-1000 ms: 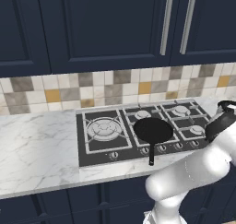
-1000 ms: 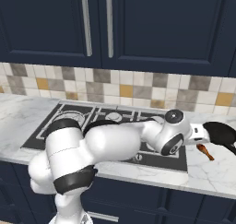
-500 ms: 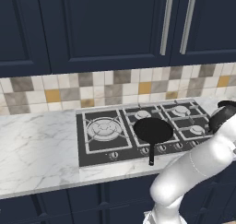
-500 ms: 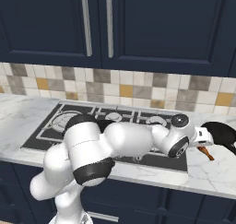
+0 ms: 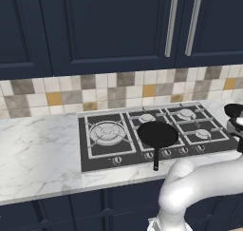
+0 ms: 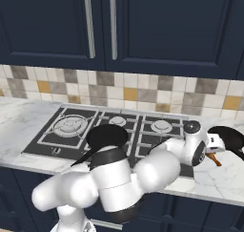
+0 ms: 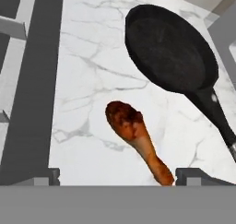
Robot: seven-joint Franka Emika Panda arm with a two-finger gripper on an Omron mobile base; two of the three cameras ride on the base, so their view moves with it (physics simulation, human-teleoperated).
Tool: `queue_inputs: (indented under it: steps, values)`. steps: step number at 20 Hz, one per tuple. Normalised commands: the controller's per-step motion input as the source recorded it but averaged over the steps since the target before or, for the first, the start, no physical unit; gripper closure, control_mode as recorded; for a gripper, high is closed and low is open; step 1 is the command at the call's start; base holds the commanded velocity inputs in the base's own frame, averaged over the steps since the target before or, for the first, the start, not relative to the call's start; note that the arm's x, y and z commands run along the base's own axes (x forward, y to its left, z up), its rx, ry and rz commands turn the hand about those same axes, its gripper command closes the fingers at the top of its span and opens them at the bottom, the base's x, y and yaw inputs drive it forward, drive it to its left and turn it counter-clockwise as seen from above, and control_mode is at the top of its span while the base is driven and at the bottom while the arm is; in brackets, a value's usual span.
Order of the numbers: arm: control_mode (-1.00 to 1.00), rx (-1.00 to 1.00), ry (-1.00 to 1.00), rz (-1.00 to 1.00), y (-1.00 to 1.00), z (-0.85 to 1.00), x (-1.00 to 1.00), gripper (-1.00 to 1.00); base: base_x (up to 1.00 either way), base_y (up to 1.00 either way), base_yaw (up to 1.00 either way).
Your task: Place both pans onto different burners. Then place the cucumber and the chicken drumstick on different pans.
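we are looking at a marble counter (image 5: 38, 154) with a black cooktop (image 5: 152, 137) set into it, under navy cabinets (image 6: 143, 30) and a tiled backsplash (image 5: 95, 90). the white arm (image 6: 143, 174) is reaching right, past the cooktop's end.

both base views are showing one pan (image 5: 157, 134) sitting on a middle front burner, its handle sticking out over the knobs toward us. the burners (image 5: 108, 131) further left are showing bare grates.

the second pan (image 7: 170, 50) is lying on the marble right of the cooktop. the left base view is giving us just a dark sliver of it at the frame edge; the right base view is showing its round body behind the wrist, and the hand view is showing it whole, with the handle running toward the lower right of that view.

the drumstick (image 7: 136, 138) is lying on the marble just beside this pan, apart from it. the hand view is making its thick end and thin end plain, while the right base view is giving only a small orange streak (image 6: 214, 159) by the wrist.

the gripper (image 7: 117, 176) is hovering over the drumstick, jaws spread wide with the tips on either side of the thin end, clamping nothing.
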Motion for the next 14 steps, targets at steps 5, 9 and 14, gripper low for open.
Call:
queue_inputs:
  steps: [5,9,14]
  values:
    - [-1.0,0.03,0.0,0.0,-0.33,-0.16,0.32,-1.0,0.0,0.0,0.0]
    - [-1.0,0.03,0.0,0.0,-0.34,-0.17,0.33,-1.0,0.0,0.0,0.0]
    - [-1.0,0.03,0.0,0.0,-0.33,-0.21,0.35,-1.0,0.0,0.0,0.0]
